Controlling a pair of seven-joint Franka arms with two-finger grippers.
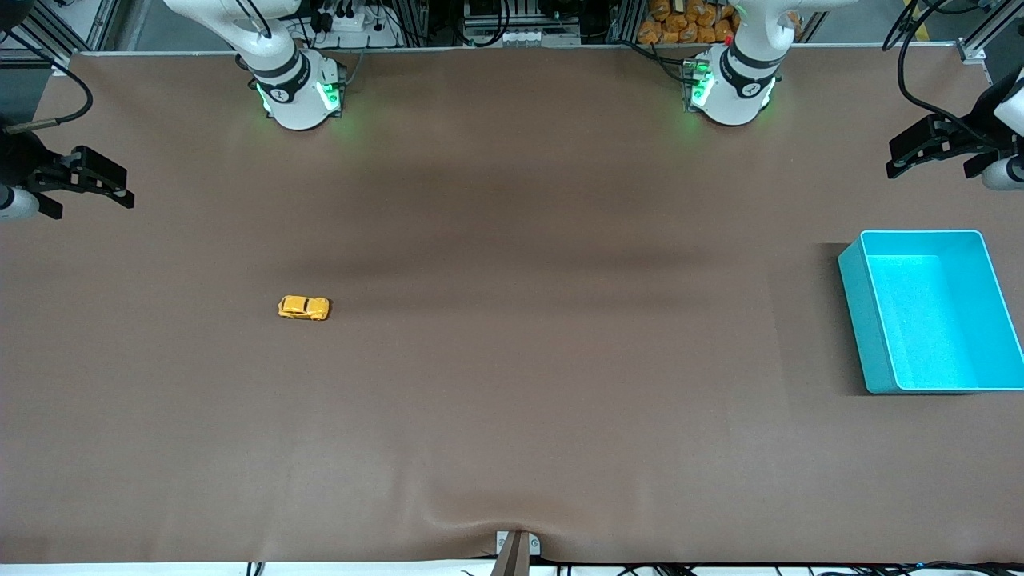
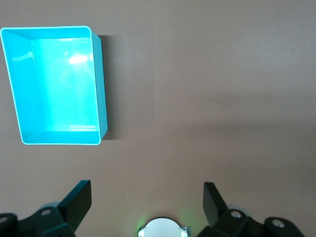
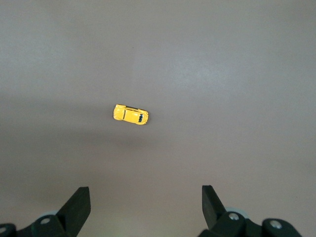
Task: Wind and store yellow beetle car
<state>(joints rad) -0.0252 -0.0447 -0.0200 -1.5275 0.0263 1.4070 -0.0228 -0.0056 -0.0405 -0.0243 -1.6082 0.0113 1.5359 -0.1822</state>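
The yellow beetle car [image 1: 304, 307] stands on its wheels on the brown table, toward the right arm's end; it also shows in the right wrist view [image 3: 130, 114]. The turquoise bin [image 1: 872, 320] sits empty at the left arm's end; it shows in the left wrist view [image 2: 98, 84] too. My right gripper [image 1: 108, 188] is open and empty, held high at the right arm's end of the table, well away from the car. My left gripper [image 1: 908, 156] is open and empty, held high near the bin's end of the table.
The brown table cover [image 1: 512, 400] has a small wrinkle at the edge nearest the front camera, by a metal clamp [image 1: 516, 548]. The arm bases [image 1: 300, 92] [image 1: 732, 88] stand along the table edge farthest from the camera.
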